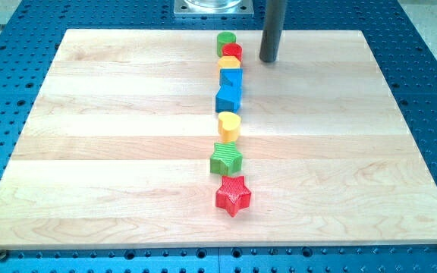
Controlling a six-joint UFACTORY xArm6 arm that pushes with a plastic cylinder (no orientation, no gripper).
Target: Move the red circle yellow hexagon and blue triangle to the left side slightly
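A column of blocks runs down the board's middle. From the top: a green circle (226,40), the red circle (233,51), the yellow hexagon (230,64), the blue triangle (231,77), a blue cube (228,98), a yellow heart (229,125), a green star (227,158) and a red star (233,195). The top few blocks touch or overlap one another in the view. My tip (269,59) stands on the board just to the right of the red circle and yellow hexagon, with a small gap between.
The wooden board (112,152) lies on a blue perforated table (6,23). A metal base plate (212,7) shows at the view's top edge, just above the column of blocks.
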